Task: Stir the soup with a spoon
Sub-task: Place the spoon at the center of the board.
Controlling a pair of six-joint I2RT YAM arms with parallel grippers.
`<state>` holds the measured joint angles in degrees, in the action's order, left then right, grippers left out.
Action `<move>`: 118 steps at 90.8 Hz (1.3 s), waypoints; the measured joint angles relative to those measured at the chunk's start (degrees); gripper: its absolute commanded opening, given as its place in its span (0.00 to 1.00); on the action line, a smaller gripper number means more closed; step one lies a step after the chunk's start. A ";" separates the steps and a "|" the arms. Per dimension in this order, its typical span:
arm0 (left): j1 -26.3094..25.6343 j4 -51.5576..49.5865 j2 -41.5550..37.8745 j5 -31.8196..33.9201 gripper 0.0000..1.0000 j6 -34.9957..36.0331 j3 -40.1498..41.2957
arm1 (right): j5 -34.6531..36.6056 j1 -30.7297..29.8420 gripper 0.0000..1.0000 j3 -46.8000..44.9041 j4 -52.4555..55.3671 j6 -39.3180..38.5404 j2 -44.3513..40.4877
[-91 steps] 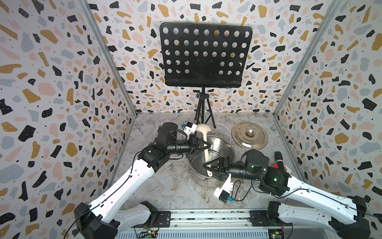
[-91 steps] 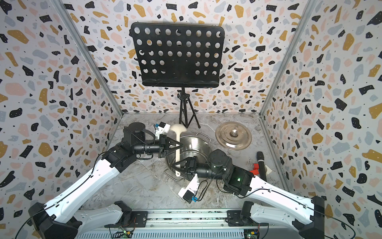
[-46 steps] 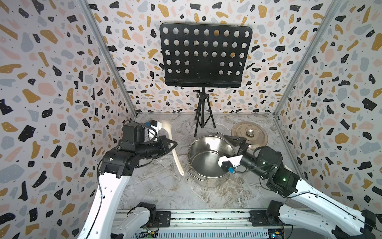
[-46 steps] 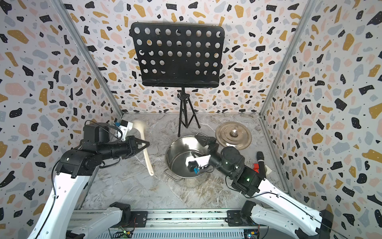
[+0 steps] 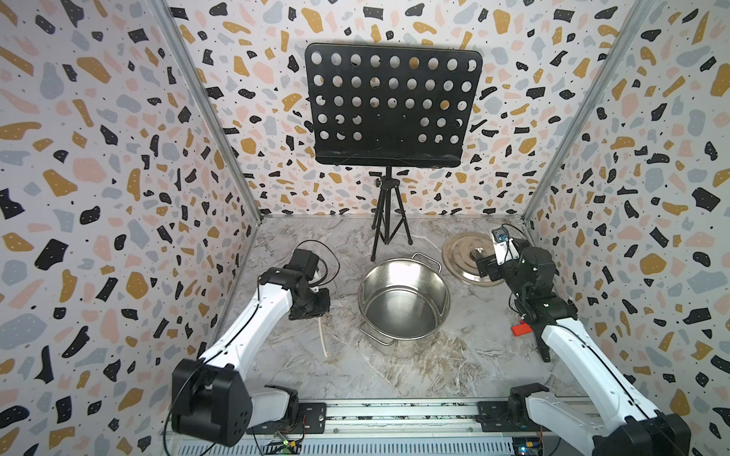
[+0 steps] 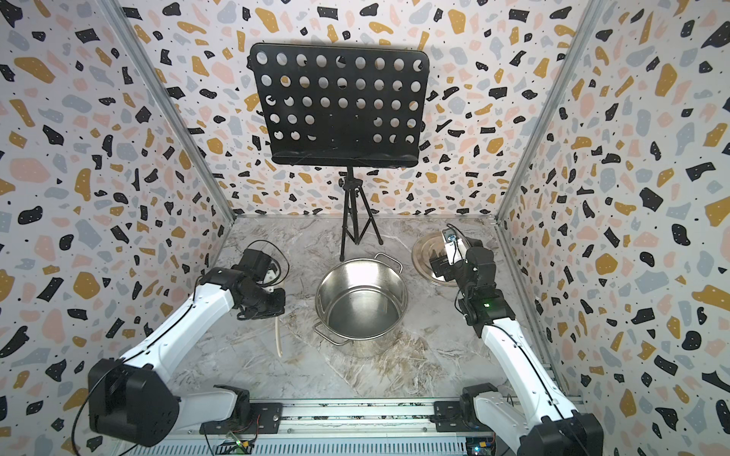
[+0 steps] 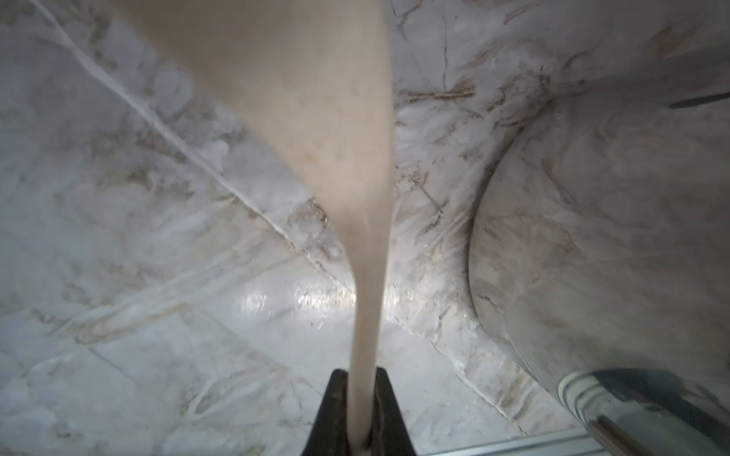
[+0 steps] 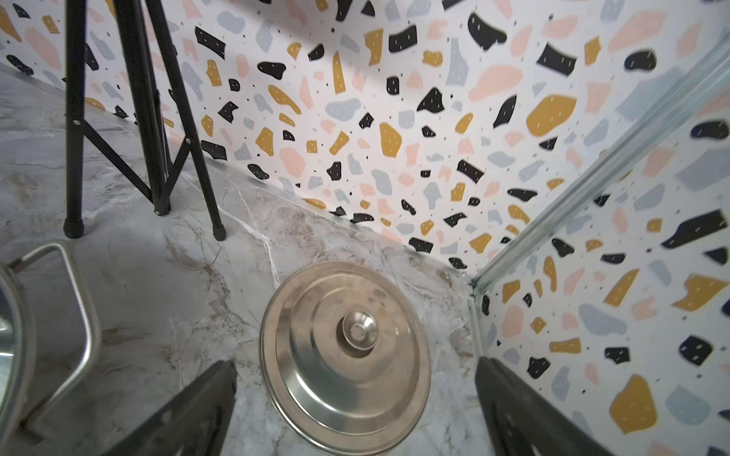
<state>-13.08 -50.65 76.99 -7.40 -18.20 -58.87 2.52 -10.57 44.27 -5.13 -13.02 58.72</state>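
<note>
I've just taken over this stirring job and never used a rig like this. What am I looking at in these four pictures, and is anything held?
Two white robot arms, each ending in a two-finger gripper, work on a marble table. Both top views look down on the whole scene; each wrist view looks forward from one arm's wrist. On the table: an empty steel pot, its lid lying beside it, and a black music stand. The left gripper is shut on the cream ladle, outside the pot. The right gripper is open and empty, facing the lid.
</note>
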 measured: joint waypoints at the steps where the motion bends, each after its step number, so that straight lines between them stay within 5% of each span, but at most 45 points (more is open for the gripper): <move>1: -0.11 0.57 0.46 0.04 0.00 0.17 0.00 | -0.02 0.17 0.99 -0.28 -0.22 0.35 0.15; 31: -1.53 13.35 13.29 3.45 0.00 0.92 2.34 | -2.27 7.32 1.00 -4.17 -5.09 11.58 6.78; 62: -2.60 16.48 18.60 8.41 0.00 -0.50 2.64 | -5.20 7.93 1.00 -3.91 -4.96 17.62 10.34; 118: -2.86 18.93 20.11 8.68 0.25 -0.98 3.58 | -9.86 7.93 1.00 0.28 2.01 22.97 14.84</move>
<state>-15.94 -31.73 97.10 1.28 -19.18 -55.29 -7.33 -2.63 44.56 -3.11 9.96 73.56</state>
